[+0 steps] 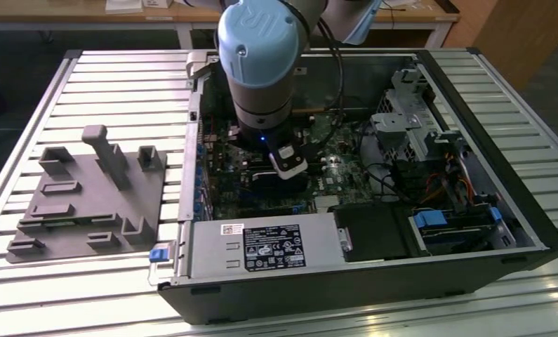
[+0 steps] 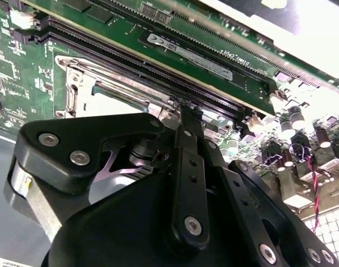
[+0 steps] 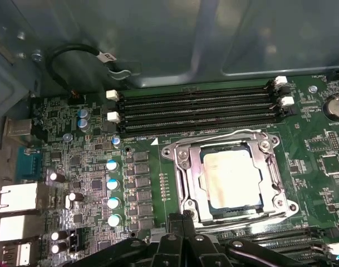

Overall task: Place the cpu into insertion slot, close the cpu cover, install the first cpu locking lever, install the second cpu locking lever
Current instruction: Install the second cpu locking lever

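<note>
My gripper (image 1: pixel 288 175) reaches down into the open computer case (image 1: pixel 354 288), just above the green motherboard. The cpu (image 3: pixel 233 178), pale and silvery-beige, lies in the insertion slot (image 3: pixel 225 148). The cpu cover (image 3: pixel 183 172), a silvery frame plate, lies flat over it, and the chip shows through its window. Thin metal lever wires (image 3: pixel 225 135) run along the frame's edges; whether they are latched I cannot tell. The black fingers (image 3: pixel 176 222) are shut with nothing between them, close beside one edge of the cover. In the second wrist view the gripper (image 2: pixel 188 111) is near a corner of the cover (image 2: pixel 83 83).
Black memory slots (image 3: pixel 197 108) run along one side of the socket and blue-topped capacitors (image 3: pixel 112 183) along another. A grey power supply box (image 1: pixel 260 246) with a white label is at the case front. A grey fixture plate (image 1: pixel 82 203) lies at the exterior view's left. Drive bays (image 1: pixel 447 225) are at its right.
</note>
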`<state>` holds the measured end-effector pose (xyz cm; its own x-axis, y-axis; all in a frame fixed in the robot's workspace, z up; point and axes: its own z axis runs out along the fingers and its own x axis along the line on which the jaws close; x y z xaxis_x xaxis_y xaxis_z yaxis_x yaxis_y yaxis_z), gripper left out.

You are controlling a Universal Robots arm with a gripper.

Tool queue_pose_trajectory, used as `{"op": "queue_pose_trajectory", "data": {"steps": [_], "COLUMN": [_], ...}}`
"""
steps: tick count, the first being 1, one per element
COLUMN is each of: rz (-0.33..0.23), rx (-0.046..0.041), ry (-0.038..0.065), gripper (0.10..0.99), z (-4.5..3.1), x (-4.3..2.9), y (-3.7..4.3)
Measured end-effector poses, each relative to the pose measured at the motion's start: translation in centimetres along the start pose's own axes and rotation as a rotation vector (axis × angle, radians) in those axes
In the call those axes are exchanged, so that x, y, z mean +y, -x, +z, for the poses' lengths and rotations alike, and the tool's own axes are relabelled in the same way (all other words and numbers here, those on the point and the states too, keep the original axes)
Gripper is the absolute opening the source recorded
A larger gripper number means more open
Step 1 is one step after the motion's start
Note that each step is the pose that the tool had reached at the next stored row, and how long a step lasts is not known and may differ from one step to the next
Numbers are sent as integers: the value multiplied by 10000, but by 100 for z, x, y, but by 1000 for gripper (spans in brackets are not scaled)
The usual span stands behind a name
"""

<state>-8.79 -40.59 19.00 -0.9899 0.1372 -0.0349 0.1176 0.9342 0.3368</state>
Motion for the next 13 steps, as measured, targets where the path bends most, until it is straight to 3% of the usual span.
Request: {"op": "queue_pose_trajectory", "data": {"steps": [9, 13], "rz": [0, -1], "rx": [2, -2], "ry": [0, 12], "gripper": [106, 106], "z": [31, -2], "x": [3, 17], "y": [-3, -1]}}
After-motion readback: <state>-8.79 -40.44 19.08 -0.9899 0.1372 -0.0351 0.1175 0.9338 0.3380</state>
